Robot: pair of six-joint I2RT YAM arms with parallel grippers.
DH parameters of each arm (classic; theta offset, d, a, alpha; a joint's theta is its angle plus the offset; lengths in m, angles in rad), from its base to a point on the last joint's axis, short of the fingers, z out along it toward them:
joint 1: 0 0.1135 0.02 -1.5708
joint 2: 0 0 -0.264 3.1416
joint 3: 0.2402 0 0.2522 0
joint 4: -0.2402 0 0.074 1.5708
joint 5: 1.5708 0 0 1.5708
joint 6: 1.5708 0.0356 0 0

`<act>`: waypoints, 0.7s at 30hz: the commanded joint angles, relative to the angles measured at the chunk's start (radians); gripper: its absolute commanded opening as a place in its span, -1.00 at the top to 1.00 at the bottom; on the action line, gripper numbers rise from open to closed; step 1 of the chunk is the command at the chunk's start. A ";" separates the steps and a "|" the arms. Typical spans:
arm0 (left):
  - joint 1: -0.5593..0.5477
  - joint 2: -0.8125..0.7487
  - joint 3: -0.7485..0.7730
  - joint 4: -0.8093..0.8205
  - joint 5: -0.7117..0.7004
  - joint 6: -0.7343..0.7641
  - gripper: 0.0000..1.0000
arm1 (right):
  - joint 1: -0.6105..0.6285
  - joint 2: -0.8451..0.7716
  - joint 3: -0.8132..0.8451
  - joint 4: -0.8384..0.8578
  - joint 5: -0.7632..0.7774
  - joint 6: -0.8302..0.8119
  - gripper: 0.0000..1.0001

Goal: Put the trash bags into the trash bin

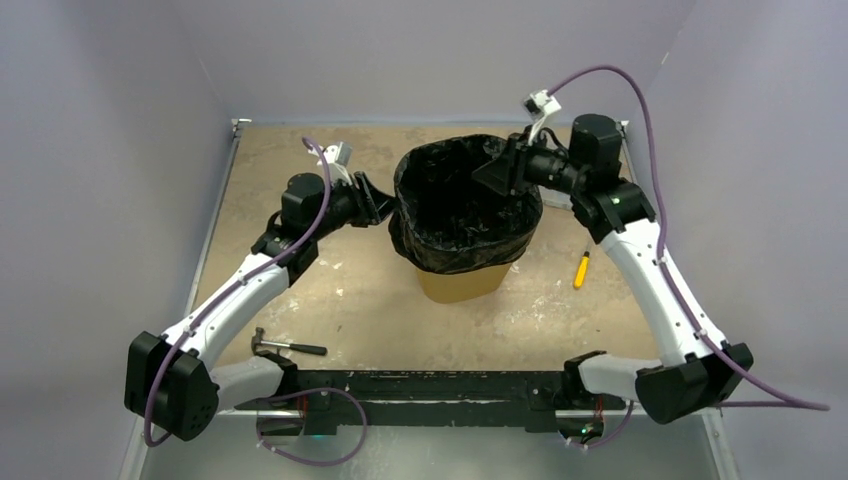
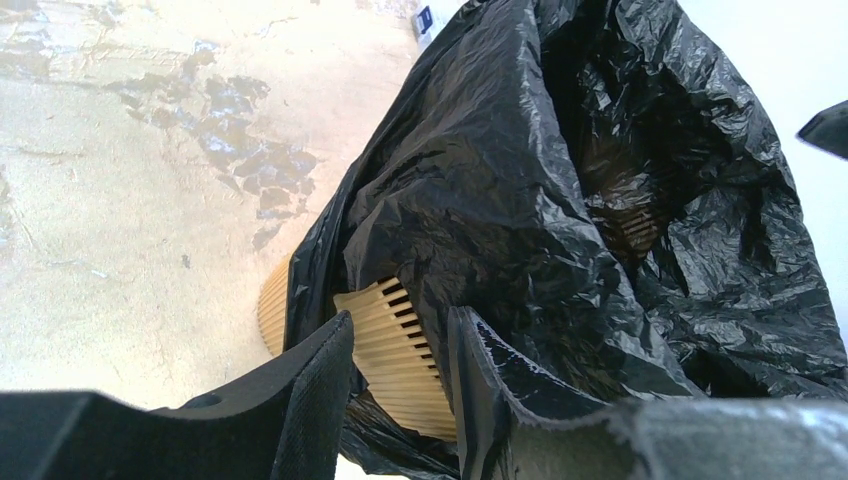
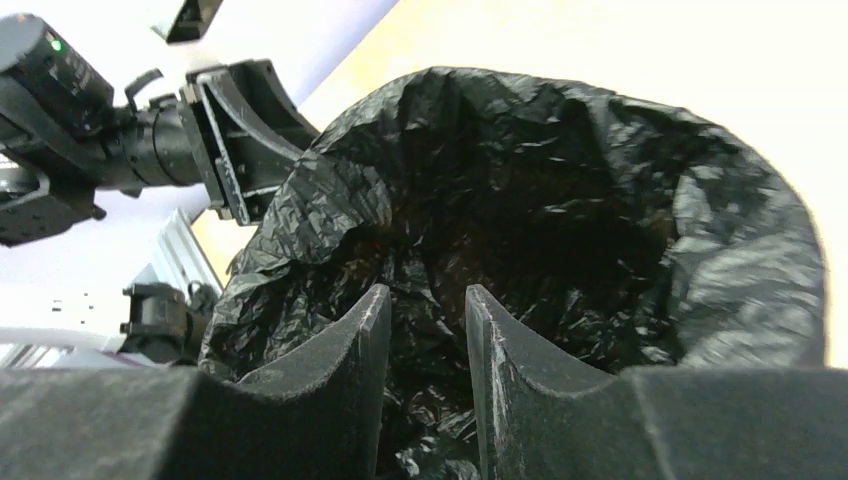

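step: final fitting, I'd say, since the bag point(image 1: 465, 200) already lines the bin point(image 1: 460, 283), cuff folded over the bin's rim | pose: bin upright on the table point(image 1: 350, 300), long axis vertical, bag mouth gaping up | left jaws at bin's left rim, right jaws over the bag's open mouth, both at a narrow gap, can't tell if pinching film | next: probably reach into the bag with the right gripper

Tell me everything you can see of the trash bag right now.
The trash bag is thin, glossy black film, heavily wrinkled. It lines the orange bin, mouth open upward, edge folded over the rim and hanging partway down the outside. By the left gripper a patch of bin wall is bare. The right gripper is moving over the bag's open mouth. Both have jaws apart; contact is unclear.
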 commanded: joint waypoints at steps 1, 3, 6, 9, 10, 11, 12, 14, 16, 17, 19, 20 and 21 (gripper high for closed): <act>-0.002 -0.040 -0.003 0.037 -0.005 0.034 0.21 | 0.091 0.057 0.086 -0.068 0.098 -0.090 0.25; -0.002 -0.034 0.004 0.033 -0.003 0.039 0.21 | 0.140 0.100 0.113 -0.089 0.176 -0.101 0.25; -0.003 -0.024 0.009 0.035 0.013 0.033 0.21 | 0.200 0.165 0.140 -0.100 0.289 -0.125 0.28; -0.002 -0.022 0.009 0.033 0.018 0.033 0.21 | 0.246 0.211 0.135 -0.070 0.381 -0.151 0.30; -0.002 -0.023 0.008 0.031 0.017 0.034 0.21 | 0.262 0.226 0.133 -0.060 0.401 -0.166 0.31; -0.002 -0.025 0.009 0.029 0.018 0.035 0.21 | 0.278 0.241 0.126 -0.048 0.421 -0.175 0.33; -0.002 -0.025 0.009 0.028 0.018 0.035 0.21 | 0.295 0.254 0.120 -0.038 0.444 -0.179 0.34; -0.002 -0.025 0.009 0.027 0.020 0.035 0.21 | 0.322 0.279 0.106 -0.025 0.464 -0.202 0.36; -0.002 -0.023 0.009 0.026 0.023 0.032 0.20 | 0.343 0.295 0.076 0.001 0.497 -0.215 0.37; -0.002 -0.021 0.009 0.028 0.024 0.031 0.20 | 0.351 0.304 0.066 0.007 0.500 -0.228 0.37; -0.002 -0.017 0.010 0.034 0.031 0.026 0.20 | 0.364 0.324 0.059 -0.010 0.503 -0.246 0.34; -0.002 -0.012 0.012 0.035 0.035 0.024 0.20 | 0.371 0.332 0.060 -0.024 0.491 -0.256 0.32; -0.002 -0.009 0.015 0.033 0.039 0.024 0.20 | 0.375 0.338 0.053 -0.031 0.484 -0.288 0.30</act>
